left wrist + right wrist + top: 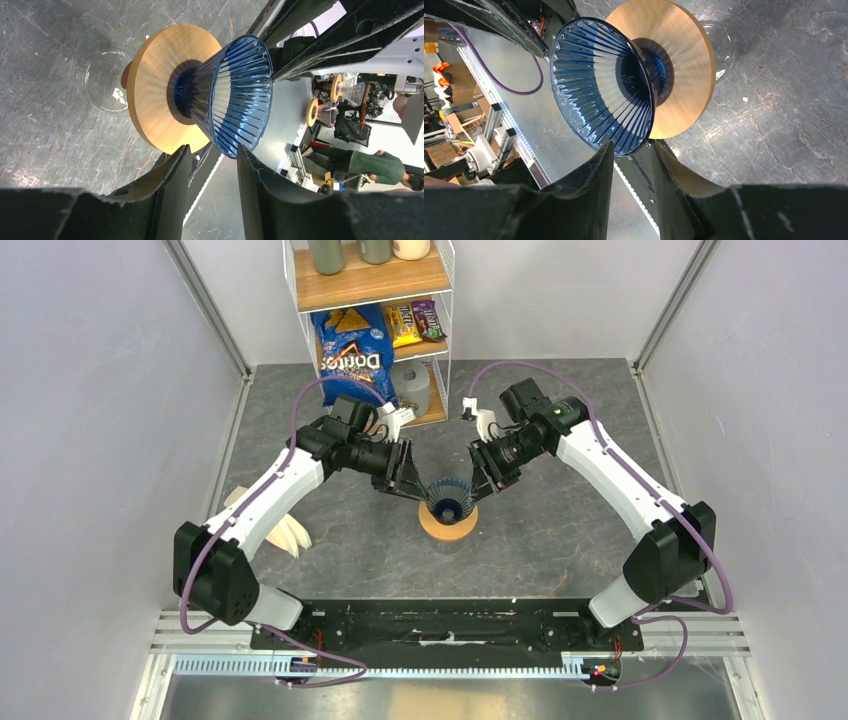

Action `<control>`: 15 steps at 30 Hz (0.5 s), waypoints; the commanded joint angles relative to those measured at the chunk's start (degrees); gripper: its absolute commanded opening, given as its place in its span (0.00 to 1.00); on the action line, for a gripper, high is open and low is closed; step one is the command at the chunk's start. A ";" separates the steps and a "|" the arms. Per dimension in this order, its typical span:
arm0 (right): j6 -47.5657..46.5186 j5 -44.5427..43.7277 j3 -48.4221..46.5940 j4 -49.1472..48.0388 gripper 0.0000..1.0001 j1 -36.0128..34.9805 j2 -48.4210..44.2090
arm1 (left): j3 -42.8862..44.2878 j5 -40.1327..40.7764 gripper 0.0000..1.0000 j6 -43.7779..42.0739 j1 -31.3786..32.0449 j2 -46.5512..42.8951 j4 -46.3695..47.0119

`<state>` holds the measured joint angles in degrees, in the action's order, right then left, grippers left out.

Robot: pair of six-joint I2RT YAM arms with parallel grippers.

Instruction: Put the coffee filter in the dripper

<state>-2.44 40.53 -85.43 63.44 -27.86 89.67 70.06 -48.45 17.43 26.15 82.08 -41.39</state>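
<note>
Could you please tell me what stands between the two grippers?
The dark blue dripper, seated in the wooden ring, stands between the left gripper and the right gripper; the top external view shows this best.

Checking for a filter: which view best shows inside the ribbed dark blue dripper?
Right wrist: looks into the ribbed dark blue dripper, no paper visible. Left wrist shows its outer wall; top external, small.

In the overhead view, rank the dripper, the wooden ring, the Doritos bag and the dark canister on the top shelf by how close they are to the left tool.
1. dripper, right at the tips of the left tool.
2. wooden ring, under the dripper.
3. Doritos bag, on the shelf unit behind.
4. dark canister, at its top, farthest back.
</note>
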 commanded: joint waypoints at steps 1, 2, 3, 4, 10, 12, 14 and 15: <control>1.44 1.13 -2.69 -1.48 0.40 0.09 0.84 | 3.03 -1.59 0.45 2.25 0.67 1.53 2.15; 1.50 1.19 -2.94 -1.49 0.39 0.17 0.98 | 3.24 -1.53 0.44 2.23 0.75 1.77 2.09; 1.61 1.50 -3.14 -1.46 0.39 0.17 1.17 | 3.40 -1.52 0.43 2.19 0.74 1.98 2.18; 1.75 1.72 -3.32 -1.39 0.39 0.17 1.29 | 3.50 -1.50 0.43 2.24 0.83 2.19 2.24; 2.35 2.44 -4.56 -1.48 0.30 0.46 2.68 | 3.79 -0.37 0.38 2.42 0.92 3.31 2.57; 2.35 2.53 -4.75 -1.39 0.28 0.54 3.04 | 3.77 -0.32 0.36 2.62 0.92 3.51 2.71; 2.35 2.66 -4.58 -1.43 0.24 0.60 3.29 | 3.30 -0.41 0.34 3.44 0.92 3.73 3.22; 2.35 2.71 -4.50 -1.39 0.22 0.62 3.45 | 3.26 -0.51 0.33 3.52 0.96 3.78 3.33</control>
<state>-0.62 41.54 -87.64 62.85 -27.51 92.55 71.53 -48.31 18.63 26.76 85.06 -40.12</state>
